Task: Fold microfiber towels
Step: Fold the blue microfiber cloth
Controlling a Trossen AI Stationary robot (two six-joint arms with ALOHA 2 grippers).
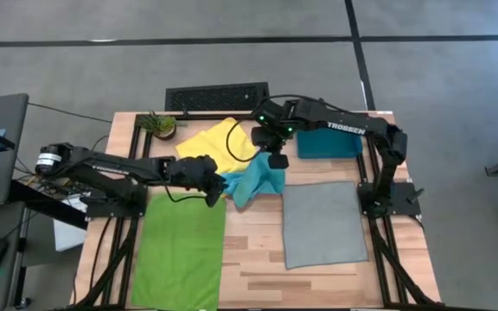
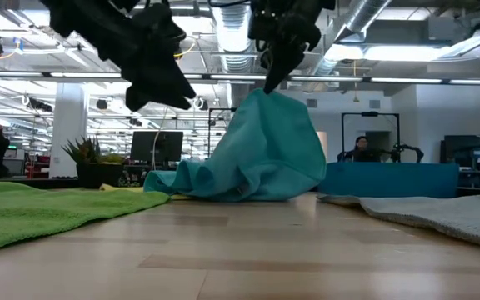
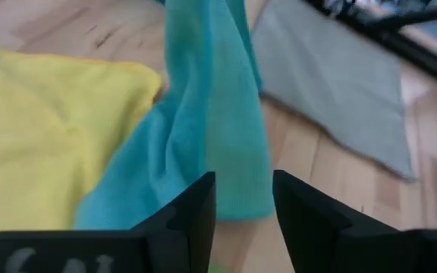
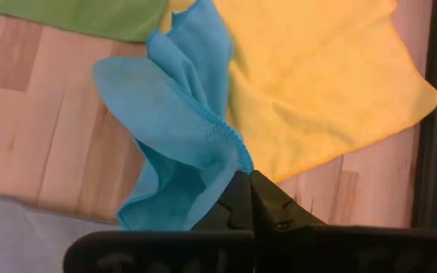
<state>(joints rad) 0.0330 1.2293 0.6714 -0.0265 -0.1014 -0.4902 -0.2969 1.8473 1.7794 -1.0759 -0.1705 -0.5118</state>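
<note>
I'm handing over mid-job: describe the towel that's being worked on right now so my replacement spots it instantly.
Start at the wooden table and look to its middle, between the yellow towel and the flat grey towel. There the turquoise-blue towel hangs from the right gripper, whose fingers are shut on its corner. It is the only cloth lifted and bunched; the others lie flat.

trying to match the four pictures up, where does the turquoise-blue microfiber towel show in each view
High view: the soft turquoise-blue microfiber towel is at the table's middle, hanging from the right gripper.
Low view: centre, a draped peak.
Left wrist view: upper middle, beyond the fingers.
Right wrist view: centre-left, pinched at one corner.
Shared landmark: the flat yellow microfiber towel beside it.
</note>
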